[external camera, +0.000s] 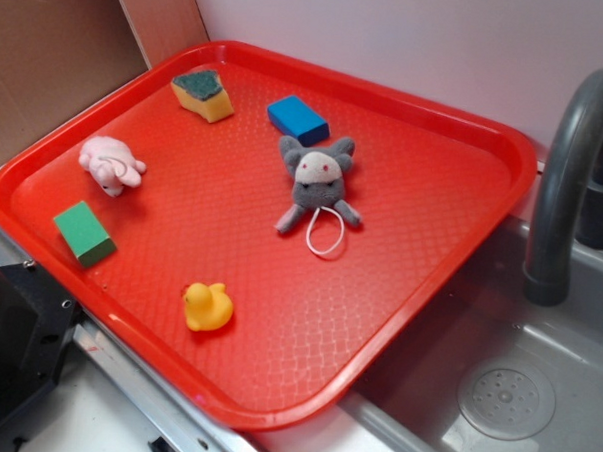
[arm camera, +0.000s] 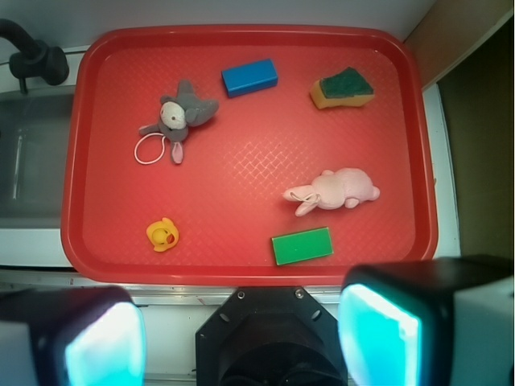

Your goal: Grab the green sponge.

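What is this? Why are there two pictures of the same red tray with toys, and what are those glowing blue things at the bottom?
It's a robot arm's workspace. One picture comes from a camera beside the red tray; the other looks down from the arm's wrist. The glowing shapes are the fingers of its claw, open and holding nothing. On the tray lie a green sponge with a yellow body, a blue block, a green block, a grey plush mouse, a pink plush toy and a yellow duck. A sink sits beside it.
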